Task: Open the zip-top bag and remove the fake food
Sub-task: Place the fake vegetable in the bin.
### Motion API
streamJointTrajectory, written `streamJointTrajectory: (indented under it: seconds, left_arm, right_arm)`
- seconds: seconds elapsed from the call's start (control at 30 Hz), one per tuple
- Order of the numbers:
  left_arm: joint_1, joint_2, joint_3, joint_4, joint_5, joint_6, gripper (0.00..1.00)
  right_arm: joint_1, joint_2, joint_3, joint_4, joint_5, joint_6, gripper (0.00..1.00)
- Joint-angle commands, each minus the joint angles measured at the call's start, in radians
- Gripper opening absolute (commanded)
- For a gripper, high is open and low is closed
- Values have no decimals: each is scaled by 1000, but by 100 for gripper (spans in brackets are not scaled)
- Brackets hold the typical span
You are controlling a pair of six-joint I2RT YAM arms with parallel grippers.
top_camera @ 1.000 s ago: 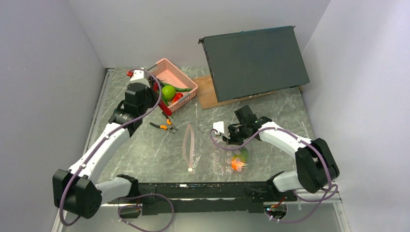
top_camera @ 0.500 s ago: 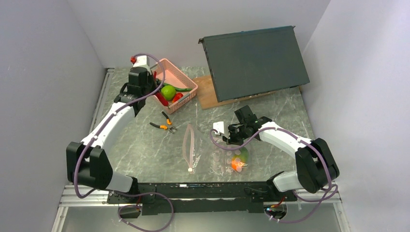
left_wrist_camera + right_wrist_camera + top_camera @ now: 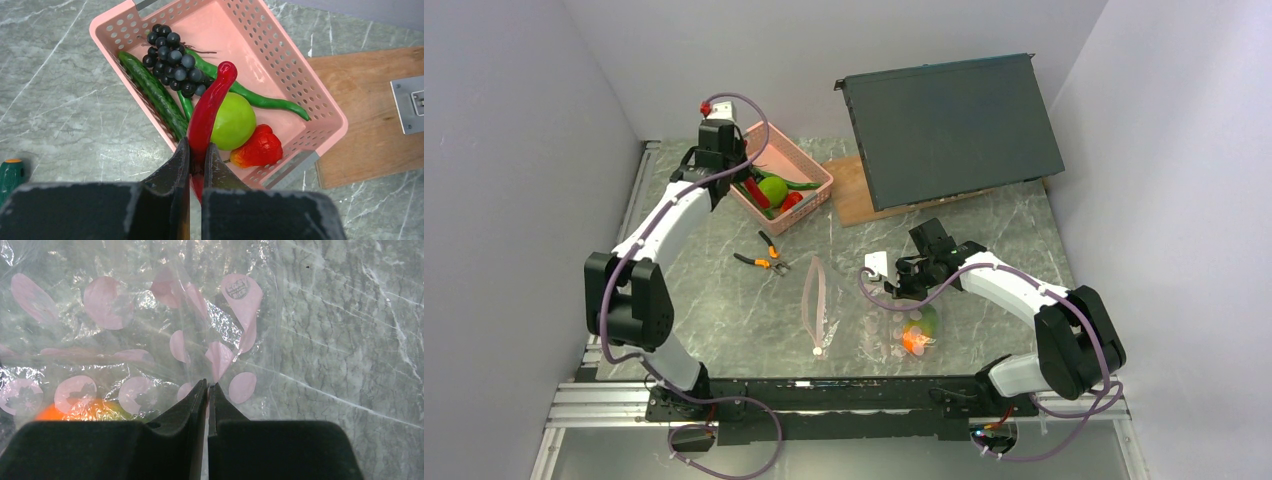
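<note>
**Left arm holds a red pepper over the basket; right arm pinches the bag**

Overhead view: the bag (image 3: 882,336) lies flat on the marble table (image 3: 724,310), near the front edge and just ahead of the right arm's base. Its pink zip strip (image 3: 816,300) forms a narrow loop at the bag's left side. An orange-green mango (image 3: 920,328) shows through the clear film at the right end of the bag. Orange-handled pliers (image 3: 762,258) lie on the table between the bag and the basket. A dark panel (image 3: 954,125) leans at the back right.

Left wrist view: the left gripper (image 3: 196,152) has its fingers pressed onto the lower end of a curved red pepper (image 3: 212,107). The pepper points up and away over the pink basket (image 3: 235,35). Whether its tip touches the contents cannot be told. In the basket lie dark grapes (image 3: 175,55) at the far corner, a cucumber (image 3: 152,92) along the left wall, a long green pepper (image 3: 260,99), an apple (image 3: 232,120) and a red piece (image 3: 259,147) touching the apple. A green-handled screwdriver (image 3: 10,175) shows at the left edge, on the table outside the basket. A wooden board (image 3: 370,115) lies to the basket's right.

Right wrist view: the right gripper (image 3: 206,387) has its fingers drawn almost together, nipping a fold of the bag's spotted film. The mango glows orange under the film, just left of the fingers.
</note>
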Motion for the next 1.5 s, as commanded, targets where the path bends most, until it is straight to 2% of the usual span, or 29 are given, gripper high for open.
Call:
streamJointTrajectory:
  seconds: [0.0,0.37,0.9,1.07,1.13,1.47]
  left_arm:
    - [14,34,77,-20,9,13,0]
    - [30,138,159,-72,2,-14,0]
    - [43,219,201,-93,30,-37,0]
    - [46,231,200,-99,41,-38,3]
    - [49,237,198,-101,45,-39,5]
    - [61,249,187,-93,96,-57,31]
  right_arm:
    - [2,1,-2,3,-2,-19,8]
    - [4,-1,-2,1,-1,-22,8]
    - [3,-1,-2,0,0,-24,8]
    - [3,1,-2,0,0,-24,8]
    - [3,0,-2,0,0,-24,8]
    - [4,-3,-2,-1,1,-24,8]
